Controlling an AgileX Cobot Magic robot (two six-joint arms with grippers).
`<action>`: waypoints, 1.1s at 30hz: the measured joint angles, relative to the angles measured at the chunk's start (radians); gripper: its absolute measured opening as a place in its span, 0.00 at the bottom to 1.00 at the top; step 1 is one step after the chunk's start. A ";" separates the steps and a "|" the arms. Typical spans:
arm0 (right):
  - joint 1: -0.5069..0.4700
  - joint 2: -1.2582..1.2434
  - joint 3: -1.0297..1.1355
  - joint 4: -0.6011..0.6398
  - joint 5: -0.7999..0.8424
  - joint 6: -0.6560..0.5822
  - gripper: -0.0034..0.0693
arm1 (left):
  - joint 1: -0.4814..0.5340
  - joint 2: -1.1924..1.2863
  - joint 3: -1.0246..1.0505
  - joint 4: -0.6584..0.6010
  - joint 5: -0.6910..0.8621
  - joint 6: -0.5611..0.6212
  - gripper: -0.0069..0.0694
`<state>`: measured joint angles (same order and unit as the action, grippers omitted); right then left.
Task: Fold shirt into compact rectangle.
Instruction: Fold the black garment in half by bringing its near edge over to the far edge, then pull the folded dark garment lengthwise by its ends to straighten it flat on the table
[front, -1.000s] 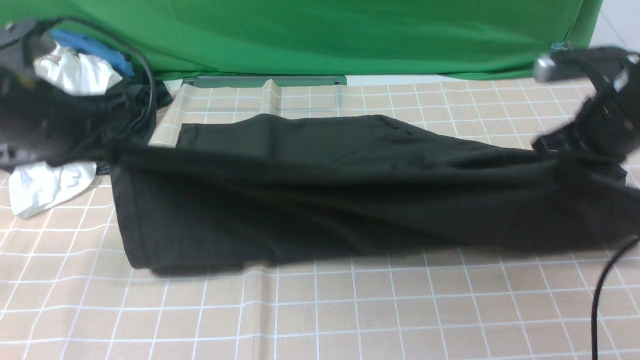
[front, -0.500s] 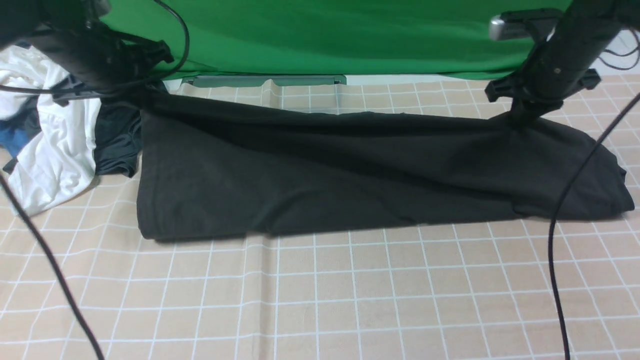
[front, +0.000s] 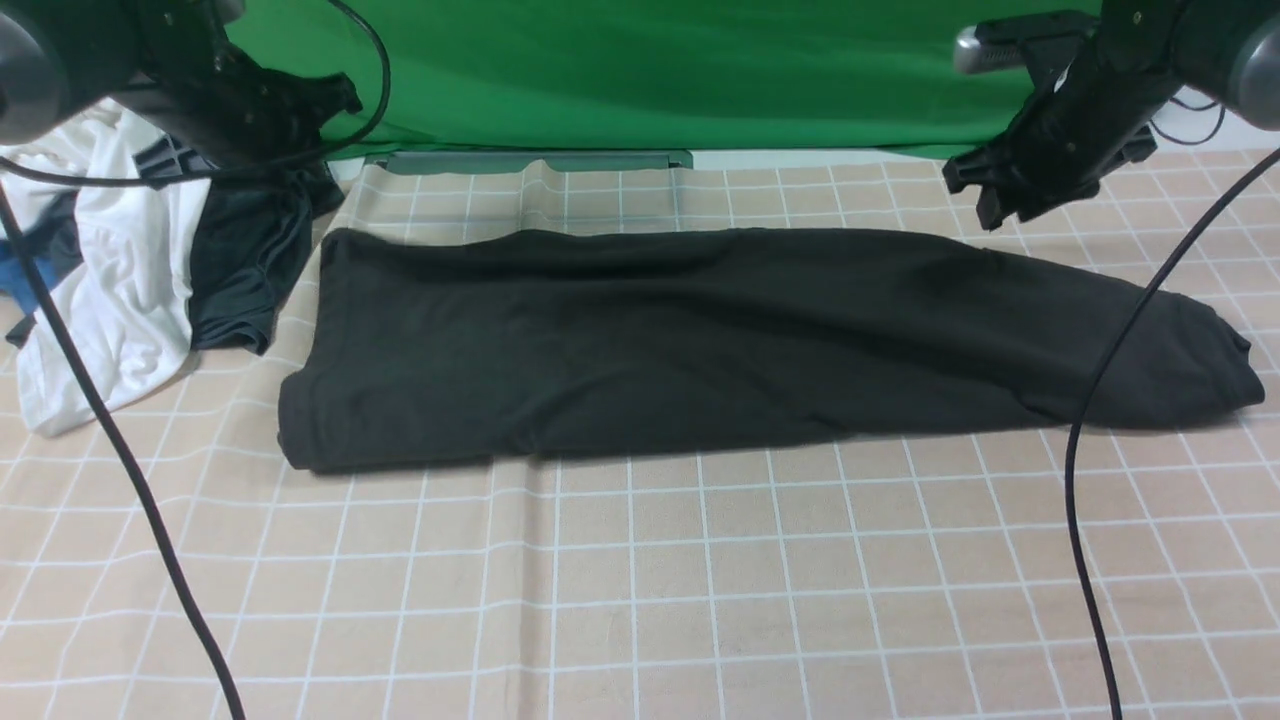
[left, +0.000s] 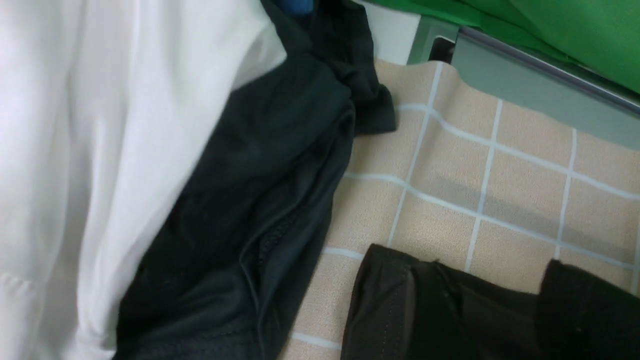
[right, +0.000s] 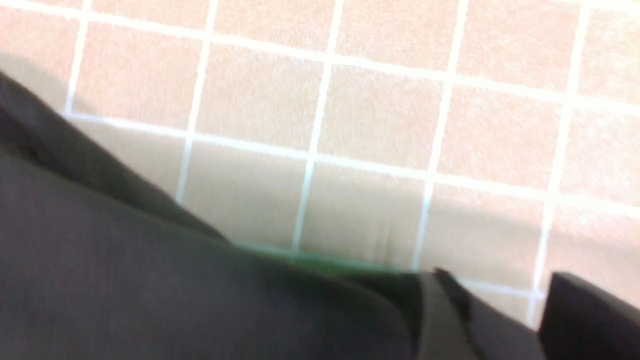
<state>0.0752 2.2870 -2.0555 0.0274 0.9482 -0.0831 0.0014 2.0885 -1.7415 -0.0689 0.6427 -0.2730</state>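
Shirt (front: 700, 340): flat on checked cloth (front: 640, 600).
L gripper (left: 500, 305): jaws apart, empty, over shirt corner.
R gripper (right: 505, 320): jaws apart, empty.

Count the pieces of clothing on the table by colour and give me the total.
Black or near-black: 2 (large matte black T-shirt, laid out as a long band; smaller shiny dark grey-black garment)
White: 1 (crumpled white garment)
Blue: 1 (blue garment, mostly hidden)
Total: 4
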 joint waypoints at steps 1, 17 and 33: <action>0.000 -0.012 -0.006 -0.002 0.027 0.000 0.52 | 0.000 -0.005 -0.007 -0.013 0.018 0.012 0.51; 0.153 -0.119 0.113 0.285 0.269 -0.222 0.10 | -0.256 -0.053 0.176 -0.127 0.368 0.306 0.12; 0.178 -0.007 0.145 0.065 -0.019 -0.090 0.10 | -0.254 -0.055 0.325 -0.106 0.287 0.224 0.12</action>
<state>0.2530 2.2802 -1.9106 0.0922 0.9296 -0.1726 -0.2521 2.0337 -1.4169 -0.1752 0.9297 -0.0493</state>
